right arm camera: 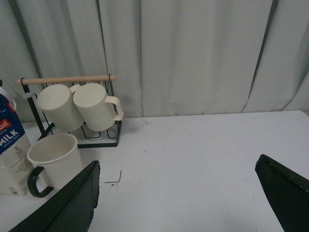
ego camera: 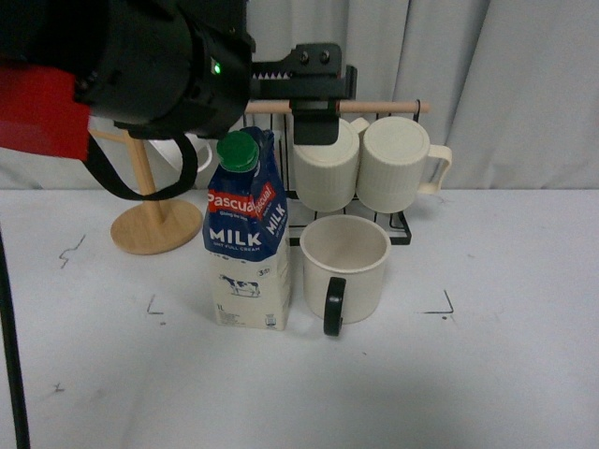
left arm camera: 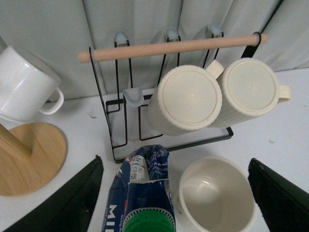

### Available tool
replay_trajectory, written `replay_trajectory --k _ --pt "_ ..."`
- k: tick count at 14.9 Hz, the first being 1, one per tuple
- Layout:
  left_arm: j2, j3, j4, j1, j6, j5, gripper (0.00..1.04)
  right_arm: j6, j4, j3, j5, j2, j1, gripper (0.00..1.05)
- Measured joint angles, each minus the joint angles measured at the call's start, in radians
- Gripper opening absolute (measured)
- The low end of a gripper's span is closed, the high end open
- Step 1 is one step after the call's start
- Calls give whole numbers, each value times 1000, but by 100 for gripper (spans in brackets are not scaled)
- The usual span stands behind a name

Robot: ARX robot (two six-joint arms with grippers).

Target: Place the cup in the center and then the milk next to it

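1. Basically both task items look placed: cup [ego camera: 343,264] stands upright between the corner marks on the table [ego camera: 505,374], handle toward the camera; milk [ego camera: 246,234] stands upright just beside it, apparently not touching. My read: task is at or near its end.
2. Left gripper [left arm camera: 171,193] sits above the milk, fingers spread wide, one on each far side, gripping nothing. Green cap [left arm camera: 147,224] is right below it, cup rim below and to one side. Judgement: this pose fits a release of the carton from above.
3. Right gripper [right arm camera: 176,193] is also spread wide and empty, high over bare table. Cup and milk are well off to one side of it, not between the fingers.
4. Clutter beyond the left gripper: wire rack [left arm camera: 116,121] with a wooden bar, two ribbed mugs [left arm camera: 188,99] hanging on it, close behind the cup.
5. Off to the other side: white mug [left arm camera: 24,84] on a wooden stand [left arm camera: 29,154], near the carton.
6. Risk: carton is tall and narrow, and the left fingers straddle its top. A sideways move could clip it and tip it into the cup. Straight up looks safest.
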Motion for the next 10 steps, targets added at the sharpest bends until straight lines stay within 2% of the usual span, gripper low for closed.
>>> replay_trajectory --k 1,2,4,6,7,8,10 --pt "-51 -27 0 0 -13 7 100 0 0 0 0 0 0 98" --pt "-100 -53 -5 7 -33 20 97 0 0 0 0 0 0 98" --pt "-244 -147 90 26 -46 29 98 0 0 0 0 0 0 98" --pt "-423 -228 72 79 -47 19 98 0 0 0 0 0 0 98" --pt "-499 -292 143 104 -12 -39 93 0 0 0 0 0 0 98" --pt "-594 -388 208 154 57 -84 81 0 0 0 0 0 0 98" --pt "-734 -552 260 223 118 -56 57 0 0 0 0 0 0 98"
